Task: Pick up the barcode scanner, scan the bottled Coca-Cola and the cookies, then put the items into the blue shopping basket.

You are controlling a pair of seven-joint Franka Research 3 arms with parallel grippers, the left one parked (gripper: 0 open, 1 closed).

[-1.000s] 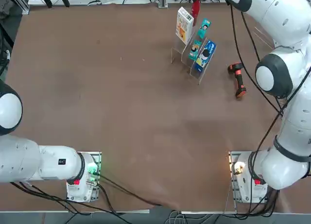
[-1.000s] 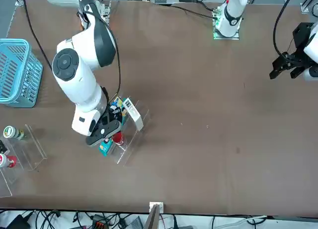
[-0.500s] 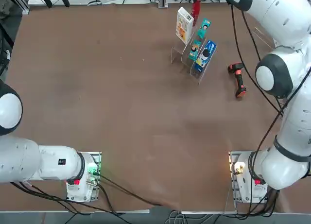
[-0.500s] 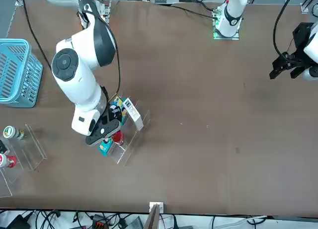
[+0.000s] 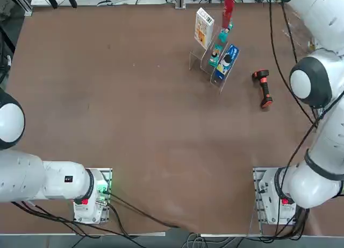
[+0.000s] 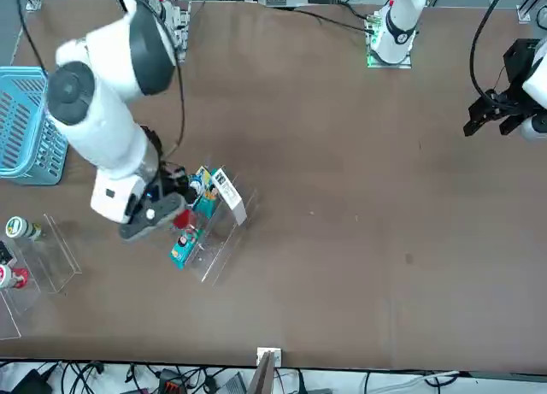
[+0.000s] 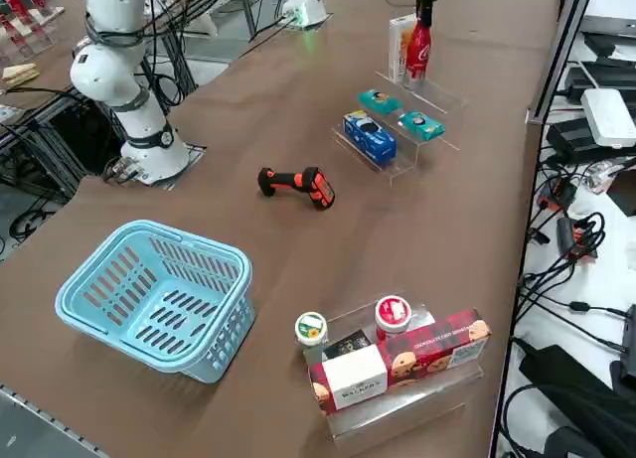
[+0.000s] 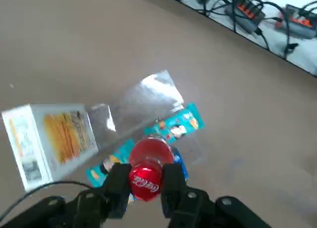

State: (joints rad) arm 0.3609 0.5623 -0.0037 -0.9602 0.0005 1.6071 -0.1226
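Holding the bottled Coca-Cola [image 8: 147,169] by its neck, my right gripper [image 8: 144,181] has its two fingers pinched on either side of the red bottle, which hangs upright below the hand with its long axis vertical. In the right side view the bottle sits just above the clear display stand [image 7: 422,90] near the far edge of the table, beside the cookies [image 5: 203,27], which stand in the same rack. The small teal packets [image 5: 224,30] and the blue packet [image 5: 228,59] lie in the neighbouring slots.

What I am watching is the scanner. The barcode scanner [image 5: 263,87] lies flat on the table toward the right edge, its long axis running roughly from the far edge toward the arm's base, black head at the far end. It lies apart from the rack and is not in any hand (so, as I judge it, the bottle has been lifted with no scan done). The blue shopping basket [image 7: 155,297] stands at the table's right edge, well apart from the rack, past the scanner as seen from the bottle.

My guess is that the next move carries the bottle away from the rack toward that right side, either over the scanner's head or on to the basket. The right arm is the nearer one for both.
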